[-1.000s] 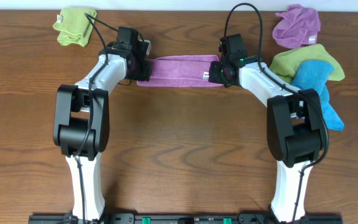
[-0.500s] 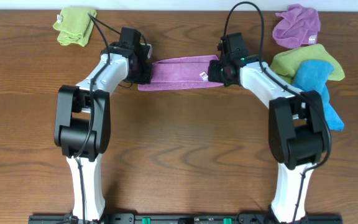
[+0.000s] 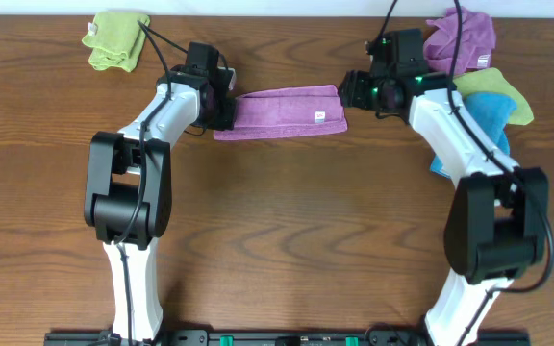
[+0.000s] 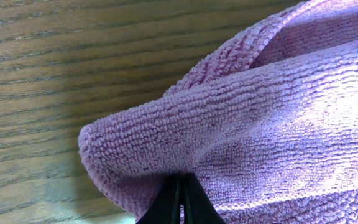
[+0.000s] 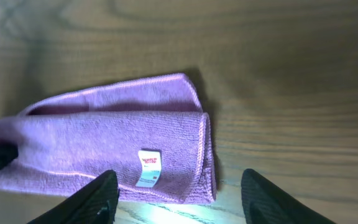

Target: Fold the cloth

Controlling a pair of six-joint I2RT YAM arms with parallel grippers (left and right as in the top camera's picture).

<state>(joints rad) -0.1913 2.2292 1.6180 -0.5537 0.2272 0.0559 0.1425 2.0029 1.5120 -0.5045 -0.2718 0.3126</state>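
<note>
Overhead: brown wood-grain table (image 3: 287, 221), cloth (image 3: 277, 109) lying folded.

Robot lab: two mounted arms (image 3: 128, 192) at a wooden table (image 3: 287, 240).

Pale lilac terry cloth (image 3: 277, 112), folded into a long strip, white label up, on wood

cloth (image 3: 277, 108) left end tucked under left gripper (image 3: 224, 104), label (image 5: 148, 168) print too tiny to read, blue cloth (image 3: 490, 111) half behind right arm (image 3: 450, 130)
</note>
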